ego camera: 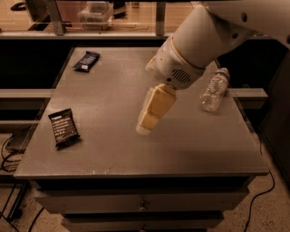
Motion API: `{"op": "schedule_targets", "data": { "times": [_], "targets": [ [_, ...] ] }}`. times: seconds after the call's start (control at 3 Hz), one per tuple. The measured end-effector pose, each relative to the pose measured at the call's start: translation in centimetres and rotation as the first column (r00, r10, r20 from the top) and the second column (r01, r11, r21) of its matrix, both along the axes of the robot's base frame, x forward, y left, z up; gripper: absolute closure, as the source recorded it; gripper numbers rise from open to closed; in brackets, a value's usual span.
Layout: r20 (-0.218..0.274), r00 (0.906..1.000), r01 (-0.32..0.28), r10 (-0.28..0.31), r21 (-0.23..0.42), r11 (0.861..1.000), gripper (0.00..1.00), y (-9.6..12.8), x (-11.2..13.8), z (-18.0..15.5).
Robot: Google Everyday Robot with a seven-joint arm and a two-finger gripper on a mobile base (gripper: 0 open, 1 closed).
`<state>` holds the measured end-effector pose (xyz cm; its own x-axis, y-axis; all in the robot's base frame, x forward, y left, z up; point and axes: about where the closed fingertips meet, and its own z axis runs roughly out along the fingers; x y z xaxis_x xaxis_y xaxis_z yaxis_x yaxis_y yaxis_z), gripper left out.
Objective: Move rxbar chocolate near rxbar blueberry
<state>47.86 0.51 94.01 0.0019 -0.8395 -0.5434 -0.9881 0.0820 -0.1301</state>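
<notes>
The rxbar chocolate [63, 127], a black wrapper with white text lines, lies flat near the table's front left edge. The rxbar blueberry [86, 61], a dark navy wrapper, lies at the table's back left. My gripper [146, 125] hangs over the middle of the table, well to the right of the chocolate bar and apart from it, with its cream fingers pointing down and left. It holds nothing that I can see.
A clear plastic water bottle [215, 89] lies on its side at the table's right edge. The grey table [181, 149] has drawers below its front edge. A shelf with a clear container [96, 11] runs behind the table.
</notes>
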Motion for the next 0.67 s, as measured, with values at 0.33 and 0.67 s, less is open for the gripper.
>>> {"op": "schedule_targets", "data": {
  "times": [0.33,0.67],
  "targets": [
    [-0.026,0.9985,-0.048,0.049,0.050,0.998,0.00,2.5,-0.5,-1.3],
    [-0.046,0.9940,-0.092,0.099,0.128,0.987,0.00,5.6,-0.9,-2.8]
  ]
}}
